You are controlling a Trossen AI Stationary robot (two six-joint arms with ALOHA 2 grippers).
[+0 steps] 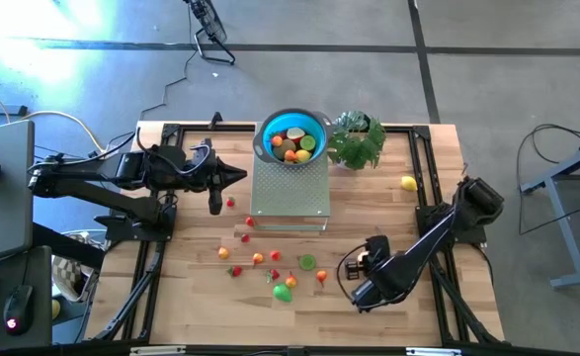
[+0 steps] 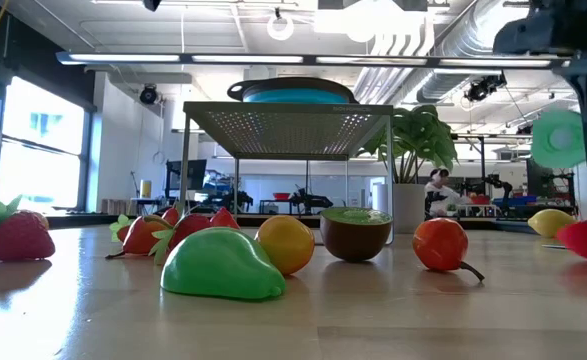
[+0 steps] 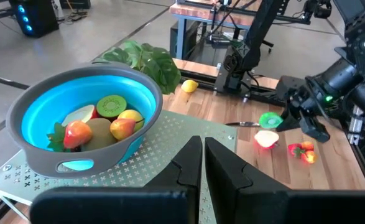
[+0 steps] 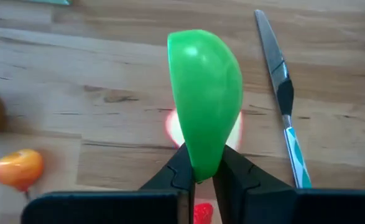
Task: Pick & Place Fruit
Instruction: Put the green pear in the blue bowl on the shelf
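Fingers of right gripper pinch green fruit slice, long axis pointing straight ahead.

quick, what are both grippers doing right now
Left gripper: closed, empty, hovering by the blue bowl.
Right gripper: closed on a green fruit piece, above the table near the knife.

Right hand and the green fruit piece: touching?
Touching. In the right wrist view the right hand pinches the lower edge of the green fruit piece between both fingers, with no gap, holding it up above the wooden table.
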